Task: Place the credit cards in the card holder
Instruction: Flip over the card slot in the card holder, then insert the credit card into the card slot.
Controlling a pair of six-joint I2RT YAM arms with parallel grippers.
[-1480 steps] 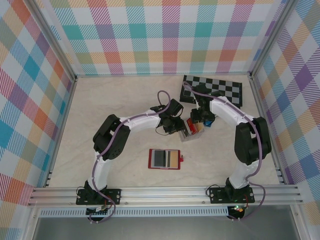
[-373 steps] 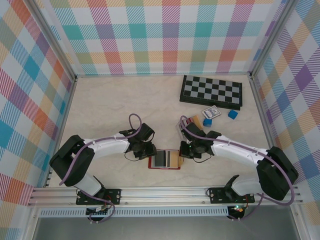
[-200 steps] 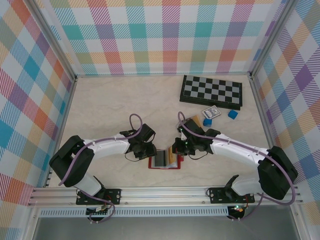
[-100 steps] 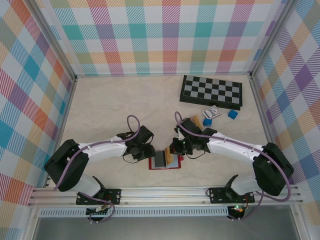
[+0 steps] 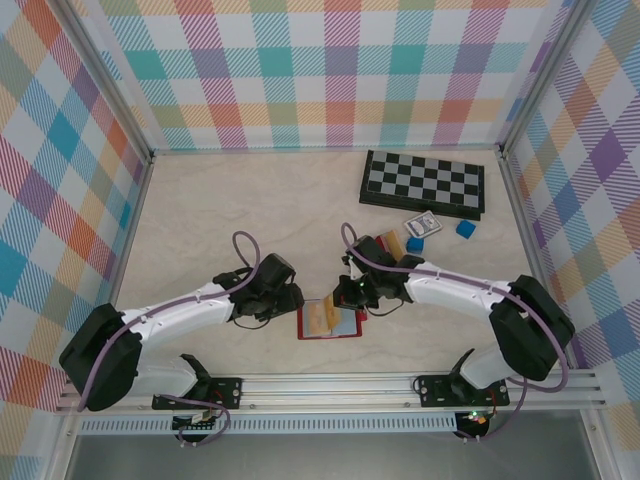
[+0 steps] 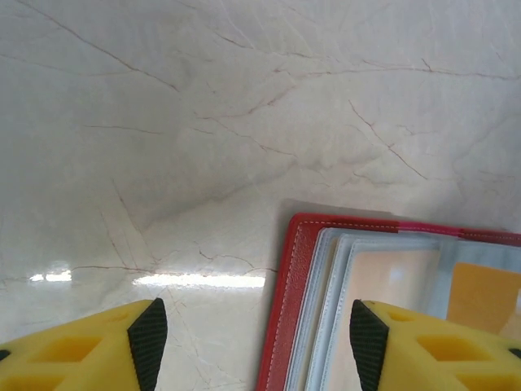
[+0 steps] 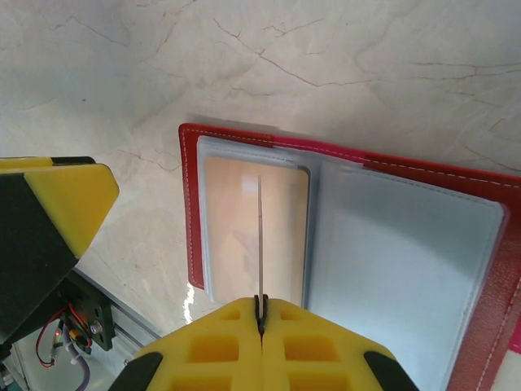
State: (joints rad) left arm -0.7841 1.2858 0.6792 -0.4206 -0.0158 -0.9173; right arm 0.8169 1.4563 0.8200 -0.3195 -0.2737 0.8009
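The red card holder (image 5: 345,326) lies open near the front edge, its clear sleeves (image 7: 399,244) facing up. My right gripper (image 7: 260,303) is shut on a thin card (image 7: 260,236), seen edge-on and held upright over the holder's left sleeve. In the top view this card (image 5: 322,316) looks orange-yellow under my right gripper (image 5: 347,296). My left gripper (image 6: 258,346) stands open just left of the holder, whose red edge (image 6: 295,293) lies between its fingers. Further cards (image 5: 386,244) lie behind the right arm.
A black-and-white chessboard (image 5: 424,184) lies at the back right. In front of it are a blue-and-white patterned card (image 5: 421,226) and two small blue blocks (image 5: 465,228) (image 5: 414,244). The metal front rail (image 5: 330,385) runs just below the holder.
My right gripper has carried the card leftward, from the holder's right side to over its left sleeve. My left gripper has moved left and toward the front, to the holder's left edge.
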